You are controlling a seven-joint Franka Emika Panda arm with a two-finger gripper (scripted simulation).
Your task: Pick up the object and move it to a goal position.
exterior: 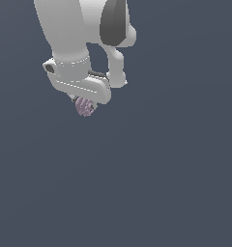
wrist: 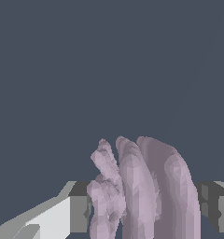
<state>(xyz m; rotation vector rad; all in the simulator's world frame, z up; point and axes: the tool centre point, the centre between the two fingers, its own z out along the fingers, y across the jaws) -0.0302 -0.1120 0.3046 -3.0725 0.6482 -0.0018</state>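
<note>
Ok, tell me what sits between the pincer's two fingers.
The pale purple clump sits between the pincer's grey fingers. The wrist view shows one finger on each side of it; the exterior view shows only the clump under the white hand.

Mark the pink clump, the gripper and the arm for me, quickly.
Pink clump (wrist: 142, 191): wrist view, on its middle ridged lobe.
Gripper (exterior: 84, 105): exterior view, between its fingertips, where the clump sits.
Arm (exterior: 65, 29): exterior view, on the wide white link above the wrist.
</note>
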